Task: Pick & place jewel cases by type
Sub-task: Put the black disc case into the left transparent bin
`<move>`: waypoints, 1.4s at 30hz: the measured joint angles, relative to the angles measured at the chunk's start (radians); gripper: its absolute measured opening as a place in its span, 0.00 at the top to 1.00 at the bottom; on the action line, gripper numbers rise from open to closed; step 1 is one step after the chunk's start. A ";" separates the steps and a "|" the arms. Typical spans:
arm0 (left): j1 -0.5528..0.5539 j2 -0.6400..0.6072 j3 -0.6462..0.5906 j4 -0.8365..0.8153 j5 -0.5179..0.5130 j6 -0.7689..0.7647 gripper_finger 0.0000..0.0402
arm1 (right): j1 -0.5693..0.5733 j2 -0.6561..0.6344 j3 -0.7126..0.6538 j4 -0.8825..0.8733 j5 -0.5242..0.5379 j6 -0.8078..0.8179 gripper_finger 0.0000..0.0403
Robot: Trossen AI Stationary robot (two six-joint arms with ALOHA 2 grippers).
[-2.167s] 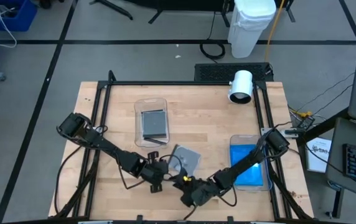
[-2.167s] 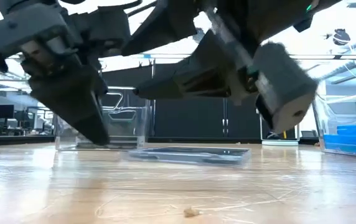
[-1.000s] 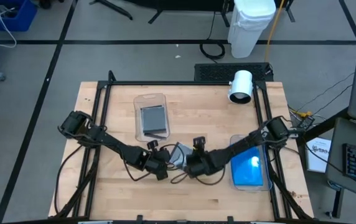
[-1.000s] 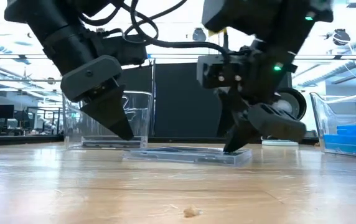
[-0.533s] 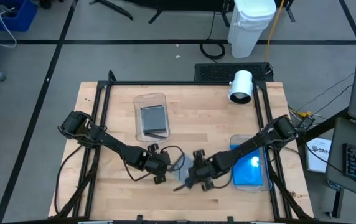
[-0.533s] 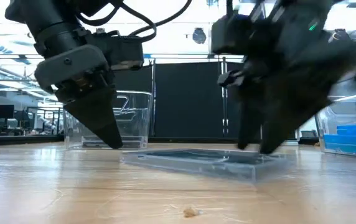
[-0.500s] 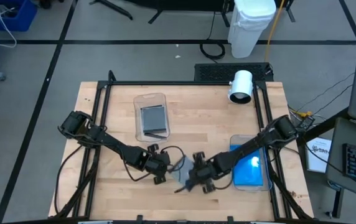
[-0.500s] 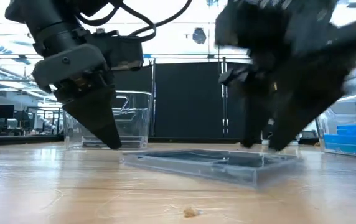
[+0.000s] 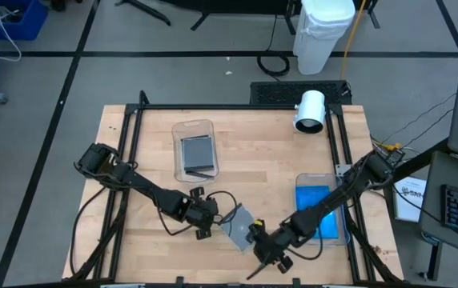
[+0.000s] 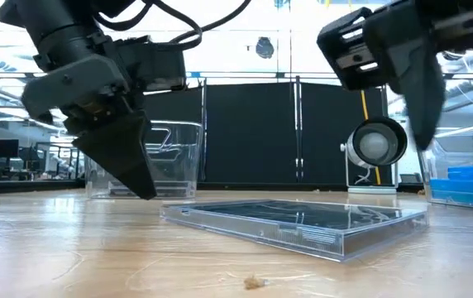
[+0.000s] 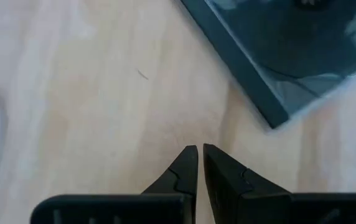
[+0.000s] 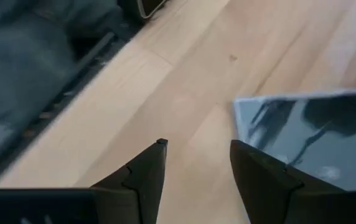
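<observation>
A grey jewel case with a clear front [image 9: 239, 230] lies flat on the wooden table, also seen in the low view [image 10: 294, 219]. My left gripper [image 9: 210, 224] is shut and hangs just left of the case with its tips low over bare wood [image 11: 200, 152]; the case's corner [image 11: 277, 68] lies beyond them. My right gripper [image 9: 261, 258] is open on the case's near side, raised above the table [image 10: 422, 124]; in its wrist view [image 12: 196, 146] the case [image 12: 315, 137] lies off to one side. Other grey cases lie in a clear tub [image 9: 195, 152], blue ones in another [image 9: 322, 212].
The clear tub with grey cases [image 10: 141, 161] stands toward the far left, the tub with blue cases [image 10: 468, 182] toward the right edge. A white cylinder-shaped device [image 9: 311, 110] stands at the far right. A small crumb [image 10: 253, 281] lies near the table's near edge.
My right gripper pressed on the grey case and drew it toward the table's near edge, turning it about as it slid. It has since let go, risen clear and moved on toward the near edge. My left gripper has shifted slightly away from the near edge.
</observation>
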 joint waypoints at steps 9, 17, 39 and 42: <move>0.078 0.000 0.000 0.037 -0.087 0.007 0.91 | 0.015 -0.001 -0.155 0.193 0.271 -0.089 0.57; 0.141 0.000 0.000 0.079 -0.038 0.007 0.91 | 0.010 -0.001 -0.189 0.138 0.279 -0.056 0.51; 0.121 0.012 0.000 0.128 0.122 -0.286 0.91 | 0.002 0.071 -0.187 0.140 0.469 -0.162 0.47; 0.121 0.034 0.000 0.128 0.119 -0.311 0.91 | -0.001 0.079 -0.187 0.137 0.510 -0.169 0.47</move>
